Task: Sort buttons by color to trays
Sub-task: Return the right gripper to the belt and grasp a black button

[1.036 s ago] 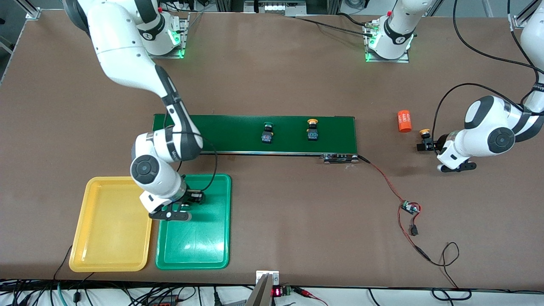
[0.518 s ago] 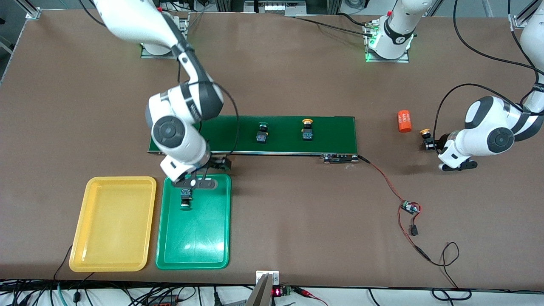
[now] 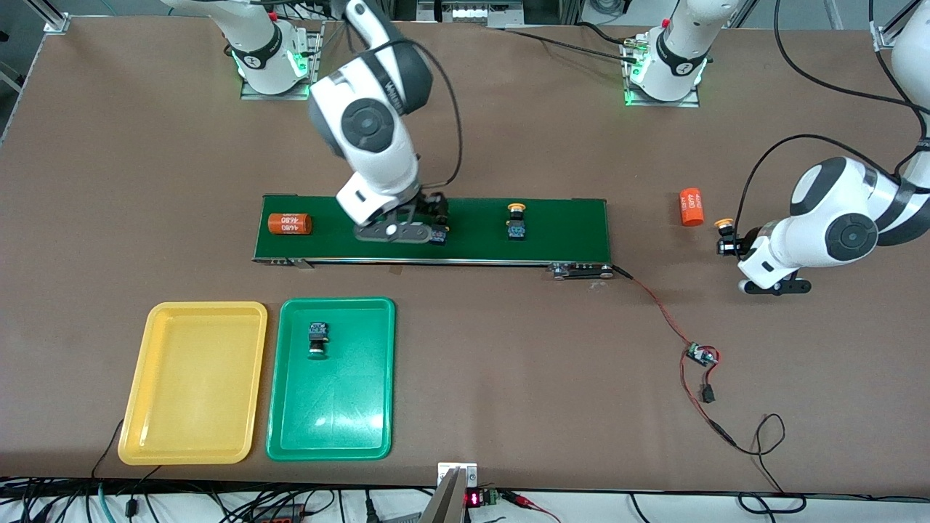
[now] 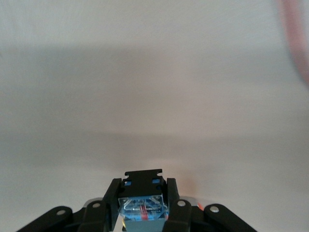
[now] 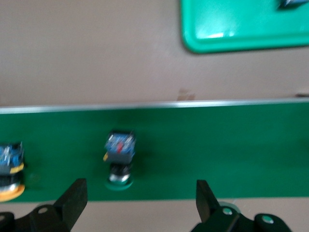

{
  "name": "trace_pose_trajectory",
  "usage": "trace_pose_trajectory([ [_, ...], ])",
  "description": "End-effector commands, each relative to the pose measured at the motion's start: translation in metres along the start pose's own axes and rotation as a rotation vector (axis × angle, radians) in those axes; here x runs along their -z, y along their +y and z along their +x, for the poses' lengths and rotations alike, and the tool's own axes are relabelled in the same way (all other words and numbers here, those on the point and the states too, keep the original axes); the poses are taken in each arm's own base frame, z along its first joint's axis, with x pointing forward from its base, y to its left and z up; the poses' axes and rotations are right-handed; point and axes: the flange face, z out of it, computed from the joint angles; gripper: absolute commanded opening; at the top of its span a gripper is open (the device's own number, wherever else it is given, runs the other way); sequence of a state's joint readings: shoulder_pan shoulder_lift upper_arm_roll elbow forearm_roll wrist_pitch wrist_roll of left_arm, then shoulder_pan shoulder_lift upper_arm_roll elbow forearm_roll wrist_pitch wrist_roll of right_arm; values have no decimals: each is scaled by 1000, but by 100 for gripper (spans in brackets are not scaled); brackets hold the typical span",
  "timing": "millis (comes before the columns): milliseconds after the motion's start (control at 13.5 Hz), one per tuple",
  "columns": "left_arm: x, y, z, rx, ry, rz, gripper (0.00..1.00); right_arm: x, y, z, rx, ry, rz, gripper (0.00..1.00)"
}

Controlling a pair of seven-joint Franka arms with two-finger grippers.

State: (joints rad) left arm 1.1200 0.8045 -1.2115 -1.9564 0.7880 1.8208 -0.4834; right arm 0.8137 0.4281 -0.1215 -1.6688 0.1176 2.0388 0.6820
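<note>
Right now the right gripper [image 3: 414,225] hangs over the dark-green conveyor belt [image 3: 567,229] with its fingers spread wide, and the green-capped button [image 5: 119,162] lies on the belt between them but nearer one finger than the other. From the right wrist view that button's long axis runs roughly across the belt, cap toward the belt's edge nearest the robot bases, so I'd judge a small sideways correction and a straight drop would bring the jaws around it. From across the table the gripper hides most of that button; only a corner of its body peeks out.

A yellow-capped button [image 3: 516,221] stands on the belt toward the left arm's end, and an orange "4680" cylinder [image 3: 289,223] lies at the belt's other end. One green-capped button [image 3: 317,338] already rests in the green tray [image 3: 363,436]; the yellow tray [image 3: 145,436] beside it holds nothing.

The left gripper [image 3: 729,240] is moving over bare table, pinching another yellow-capped button [image 4: 143,205], with a second orange cylinder [image 3: 691,206] near it on the table.
</note>
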Motion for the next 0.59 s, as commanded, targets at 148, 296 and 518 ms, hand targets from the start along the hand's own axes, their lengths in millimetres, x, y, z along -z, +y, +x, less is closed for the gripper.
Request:
trace_pose_trajectory([
  [148,45,107,-2,-112,-13,-70,27,-42,-7,-9,-40,-34,-37,100],
  [296,52,164,-3,-169,7,-62,27,-52,-7,-4,-47,-28,-34,100],
  [518,44,247,-13,-154,40,-50,27,-76,-4,4,-56,-21,-38,100],
])
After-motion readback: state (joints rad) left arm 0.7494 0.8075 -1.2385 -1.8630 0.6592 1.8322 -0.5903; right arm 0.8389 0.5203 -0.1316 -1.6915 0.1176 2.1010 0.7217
